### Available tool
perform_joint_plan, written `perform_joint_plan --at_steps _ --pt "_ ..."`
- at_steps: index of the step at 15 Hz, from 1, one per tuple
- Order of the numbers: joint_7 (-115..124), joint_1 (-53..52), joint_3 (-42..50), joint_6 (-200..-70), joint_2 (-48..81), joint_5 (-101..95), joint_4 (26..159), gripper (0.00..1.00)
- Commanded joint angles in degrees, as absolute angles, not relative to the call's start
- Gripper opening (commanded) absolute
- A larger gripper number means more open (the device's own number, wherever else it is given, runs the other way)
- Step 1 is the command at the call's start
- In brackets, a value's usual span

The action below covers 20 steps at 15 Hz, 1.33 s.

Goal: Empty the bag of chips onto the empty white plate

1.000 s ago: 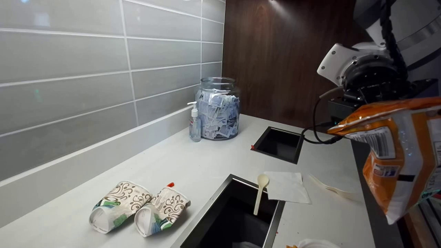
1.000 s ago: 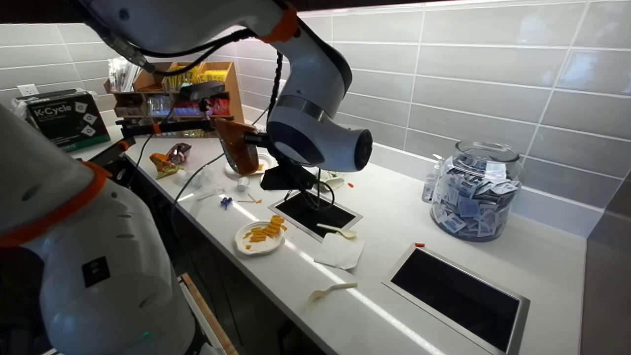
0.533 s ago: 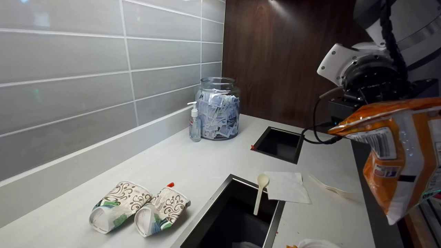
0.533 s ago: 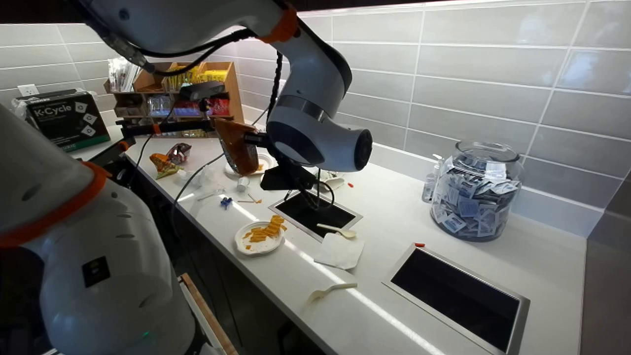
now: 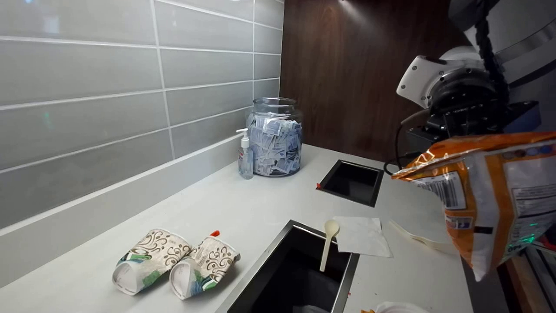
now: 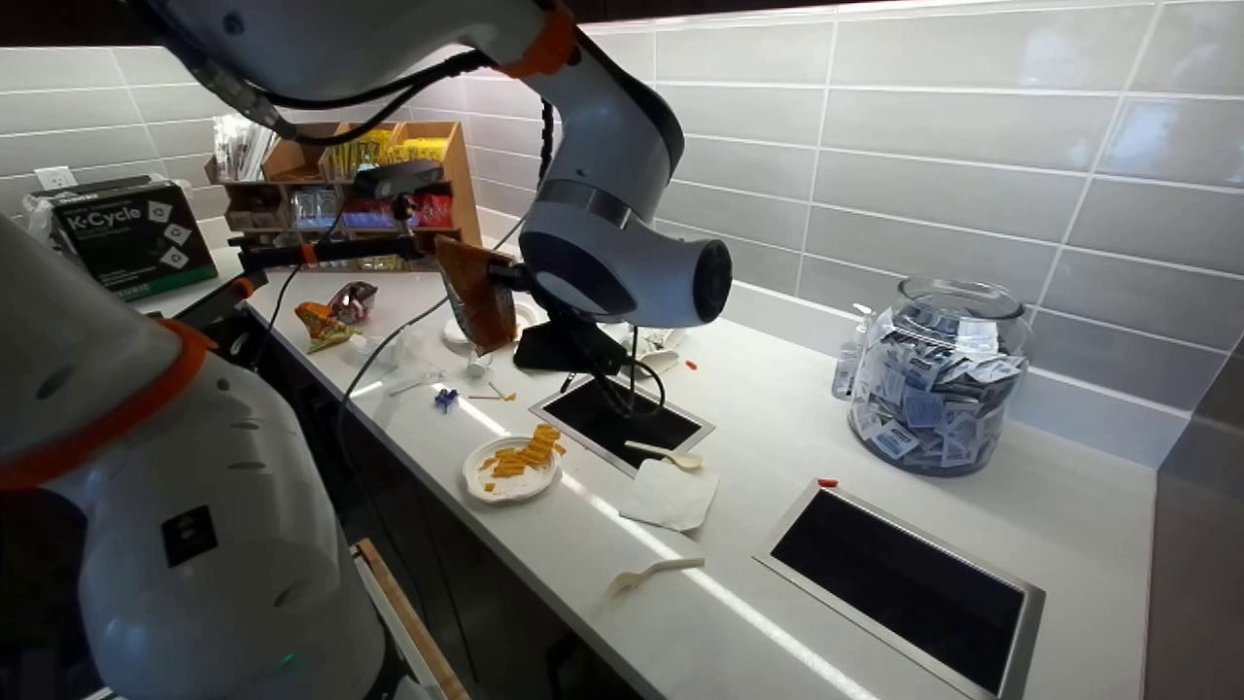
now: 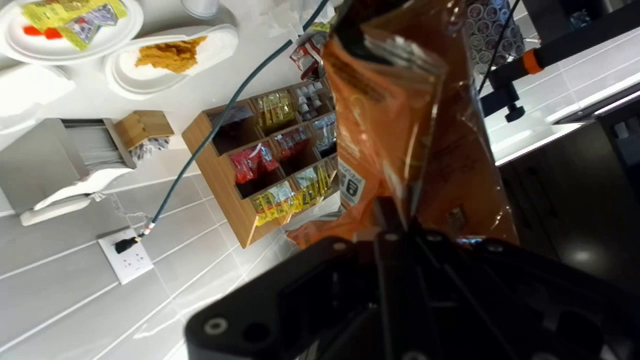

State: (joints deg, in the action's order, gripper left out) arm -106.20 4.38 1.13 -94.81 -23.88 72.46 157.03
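Note:
My gripper (image 7: 400,220) is shut on the bag of chips (image 7: 370,120), an orange shiny foil bag. The bag hangs in the air above the counter's front side in both exterior views (image 5: 499,208) (image 6: 476,297). The fingers pinch a fold of its foil; whether chips are inside cannot be told. A white plate (image 6: 491,491) with orange chips on it stands near the front edge in an exterior view. Another white plate (image 6: 457,332) is partly hidden behind the bag. The wrist view shows a white plate with orange crumbs (image 7: 122,75). No plainly empty plate is visible.
Two crumpled paper cups, a spoon (image 5: 328,243), a napkin (image 5: 362,237) and a dark counter opening (image 5: 286,269) are in view. A large jar (image 6: 938,389) stands by the wall. A camera stand (image 6: 330,253) and wooden organizer (image 6: 457,185) are near the bag.
In the last half second the gripper and the bag have shifted slightly, leftward in an exterior view, and the bag shows more of its printed back. The plates have not moved.

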Motion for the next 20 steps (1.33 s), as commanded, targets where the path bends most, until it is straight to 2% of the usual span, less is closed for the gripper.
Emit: perform_joint_plan --at_steps 1,11,20 --pt "-95.6 4.5 -2.5 -102.1 -30.2 71.9 158.2 0.00" --pt "-65.9 3.1 -10.3 -121.6 -38.0 55.6 155.8 0.00" --pt "-39.4 2.8 -7.0 -130.2 -37.9 23.6 157.7 0.00"
